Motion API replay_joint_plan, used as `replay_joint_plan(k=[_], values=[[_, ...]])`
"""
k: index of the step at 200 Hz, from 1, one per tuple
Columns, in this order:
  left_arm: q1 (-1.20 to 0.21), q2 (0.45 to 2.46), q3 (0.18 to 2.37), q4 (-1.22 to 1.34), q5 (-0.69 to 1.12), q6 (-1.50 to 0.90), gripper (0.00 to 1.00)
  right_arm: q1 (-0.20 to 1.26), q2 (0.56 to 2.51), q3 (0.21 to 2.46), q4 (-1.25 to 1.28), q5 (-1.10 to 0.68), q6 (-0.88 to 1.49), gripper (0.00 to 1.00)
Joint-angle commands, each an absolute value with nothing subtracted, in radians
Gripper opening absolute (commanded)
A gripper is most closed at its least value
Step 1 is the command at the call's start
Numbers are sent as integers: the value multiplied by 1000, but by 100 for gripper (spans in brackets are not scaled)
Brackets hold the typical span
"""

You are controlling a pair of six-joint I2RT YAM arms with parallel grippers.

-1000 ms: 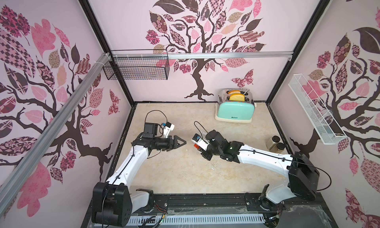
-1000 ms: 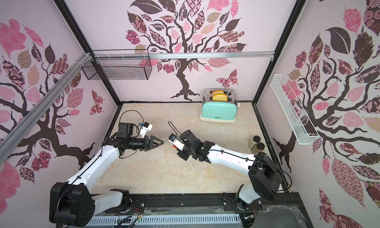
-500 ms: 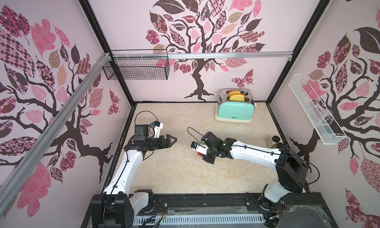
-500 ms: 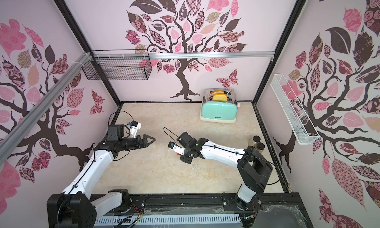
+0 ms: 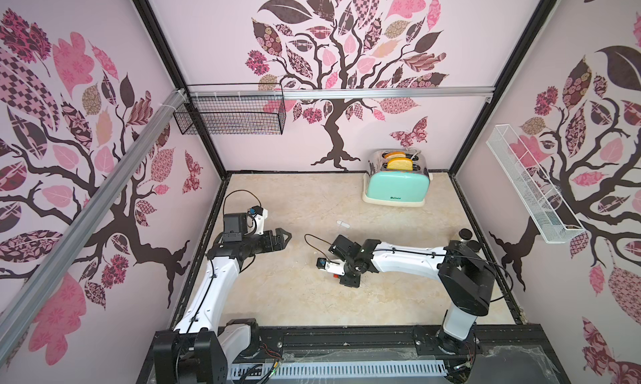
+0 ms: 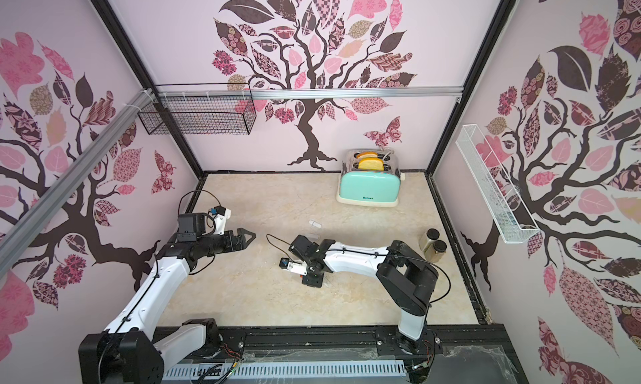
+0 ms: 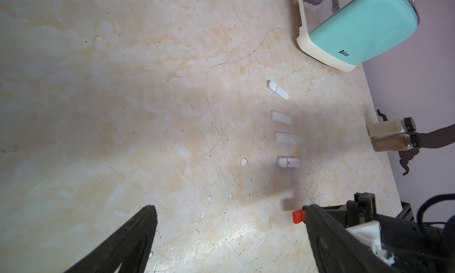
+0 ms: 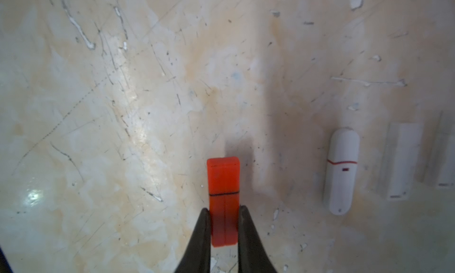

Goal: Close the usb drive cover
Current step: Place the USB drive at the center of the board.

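Toaster [image 7: 364, 30] lettering is unreadable, right claw [image 8: 224, 210] pinches red usb drive [image 8: 222, 175], left claw [image 7: 229, 207] gapes wide, empty.

A: Where do the top views look from?
B: High above the robot's base, down over the whole desk [image 5: 277, 306], far off, nearly identical.
A: The wrist views?
B: Close above the desk; both share the orange usb drive [image 8: 222, 200].

The left gripper [image 5: 285, 236] points toward three o'clock, jaws wide apart; the right arm [image 5: 406, 259] reaches toward nine o'clock, right gripper [image 8: 224, 210] clamped on the red usb drive [image 8: 222, 178].
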State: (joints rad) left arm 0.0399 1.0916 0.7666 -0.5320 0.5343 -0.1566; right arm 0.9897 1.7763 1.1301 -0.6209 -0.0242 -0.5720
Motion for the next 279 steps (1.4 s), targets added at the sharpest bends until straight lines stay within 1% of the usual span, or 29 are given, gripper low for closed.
replay_joint_plan(k=[1, 18, 34, 44, 68, 76, 87, 110, 126, 131, 154, 174, 195, 215, 240, 257, 279], values=[[46, 1082, 751, -510, 536, -147, 98, 997, 1786, 1136, -623, -24, -613, 0], [49, 1086, 765, -528, 535, -147, 98, 999, 1803, 1155, -647, 14, -603, 0], [48, 1083, 756, -510, 536, -150, 98, 999, 1785, 1120, -608, 1, -620, 0], [48, 1087, 752, -505, 545, -149, 98, 999, 1784, 1103, -596, 5, -642, 3], [48, 1083, 760, -522, 536, -146, 98, 999, 1800, 1104, -598, 32, -623, 4], [48, 1082, 753, -512, 538, -146, 98, 999, 1798, 1090, -578, 15, -626, 9], [49, 1084, 750, -508, 548, -144, 98, 999, 1805, 1081, -566, 18, -633, 21], [48, 1079, 761, -525, 530, -141, 98, 1000, 1827, 1114, -599, 49, -605, 37], [48, 1077, 749, -509, 537, -138, 98, 1000, 1799, 1089, -561, 35, -621, 53], [48, 1079, 749, -509, 538, -136, 98, 999, 1796, 1087, -556, 48, -624, 56], [48, 1070, 752, -521, 503, -124, 98, 999, 1788, 1084, -559, 109, -602, 60], [48, 1069, 750, -511, 486, -123, 98, 999, 1750, 1032, -499, 99, -619, 72], [48, 1065, 767, -524, 429, -119, 98, 999, 1737, 1047, -521, 152, -590, 74], [48, 1067, 771, -506, 366, -101, 98, 991, 1676, 1006, -459, 134, -592, 81], [48, 1099, 795, -532, 317, -77, 98, 963, 1622, 1015, -463, 151, -554, 83], [48, 1128, 811, -540, 302, -69, 98, 937, 1552, 976, -402, 124, -546, 88], [48, 1133, 801, -491, 284, -59, 98, 894, 1479, 968, -388, 124, -487, 91]])
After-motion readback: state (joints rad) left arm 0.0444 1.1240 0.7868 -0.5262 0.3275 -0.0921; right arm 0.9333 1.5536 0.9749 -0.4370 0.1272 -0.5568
